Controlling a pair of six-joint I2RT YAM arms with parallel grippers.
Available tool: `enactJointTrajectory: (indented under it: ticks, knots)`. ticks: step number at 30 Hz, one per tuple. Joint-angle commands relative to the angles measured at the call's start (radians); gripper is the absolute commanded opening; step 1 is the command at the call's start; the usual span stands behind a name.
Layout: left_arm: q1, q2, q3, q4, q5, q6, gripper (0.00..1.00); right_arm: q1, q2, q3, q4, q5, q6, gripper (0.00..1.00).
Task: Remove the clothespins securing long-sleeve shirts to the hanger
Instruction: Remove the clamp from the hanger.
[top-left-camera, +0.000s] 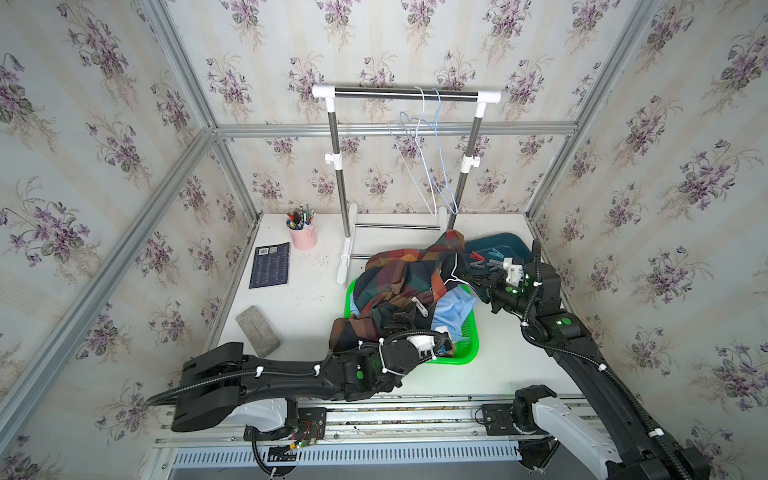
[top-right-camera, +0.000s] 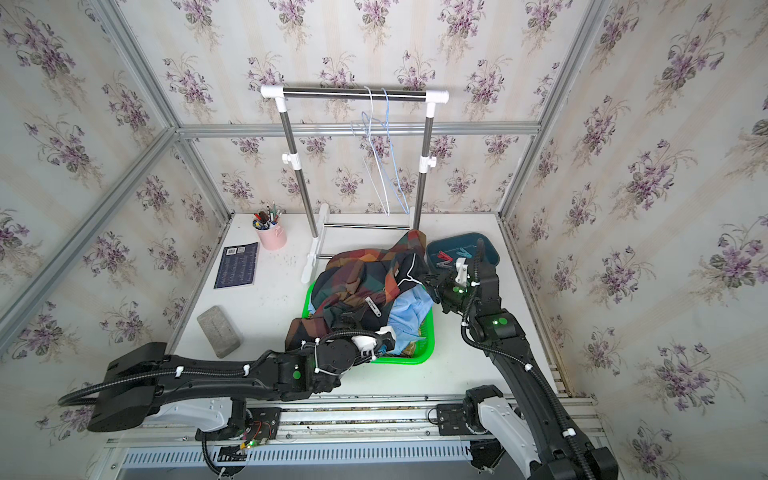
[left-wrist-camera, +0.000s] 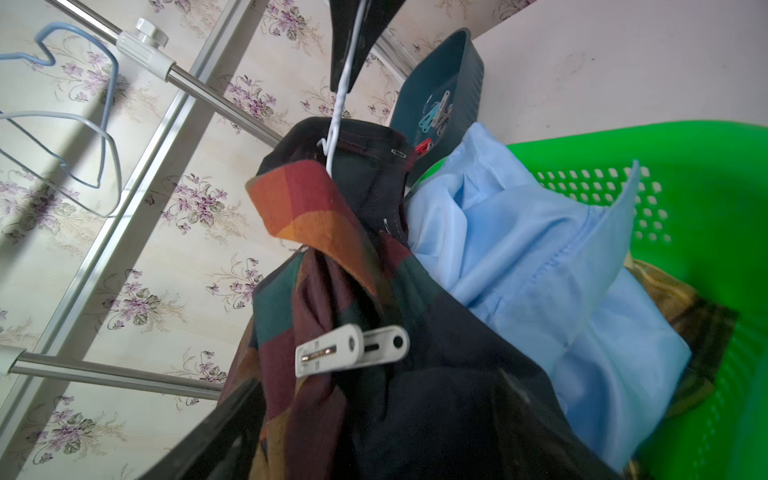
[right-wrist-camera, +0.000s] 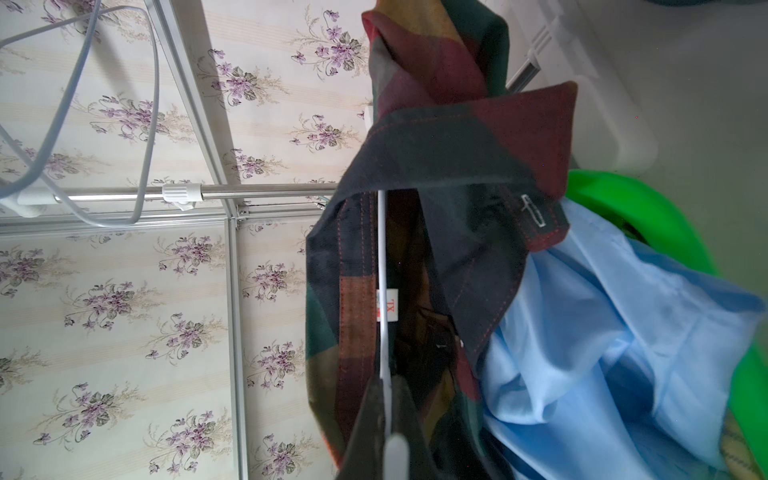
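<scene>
Just beyond the spread left claw (top-left-camera: 400, 316) sits the white clothespin (left-wrist-camera: 351, 349).

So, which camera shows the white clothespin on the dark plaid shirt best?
The left wrist view: the white clothespin is close, clipped on the dark plaid shirt. Both top views show it tiny; the right wrist view misses it.

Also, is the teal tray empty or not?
Not empty: the teal tray holds a red clothespin, a light blue clothespin and grey clothespins.
</scene>
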Motion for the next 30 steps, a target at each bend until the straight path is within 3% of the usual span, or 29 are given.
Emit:
enactJointTrajectory:
  ticks: [1, 5, 10, 22, 26, 30]
  knots:
    - [-0.002, 0.082, 0.027, 0.196, -0.116, 0.062, 0.85, 0.005, 0.002, 0.005, 0.046, 0.019, 0.027, 0.0]
    - [0.0, 0.176, 0.065, 0.286, -0.172, 0.122, 0.82, 0.005, 0.0, 0.0, 0.061, 0.011, 0.035, 0.0]
    - [0.017, 0.24, 0.117, 0.306, -0.263, 0.106, 0.72, 0.004, -0.005, -0.007, 0.07, 0.002, 0.038, 0.0]
    - [0.04, 0.241, 0.127, 0.3, -0.363, 0.117, 0.41, 0.001, 0.001, -0.025, 0.106, -0.02, 0.041, 0.0]
    - [0.05, 0.181, 0.132, 0.184, -0.36, 0.047, 0.29, 0.002, 0.005, -0.022, 0.114, -0.02, 0.04, 0.0]
    - [0.086, 0.1, 0.169, -0.093, -0.274, -0.129, 0.21, 0.002, -0.004, -0.022, 0.11, -0.009, 0.029, 0.0]
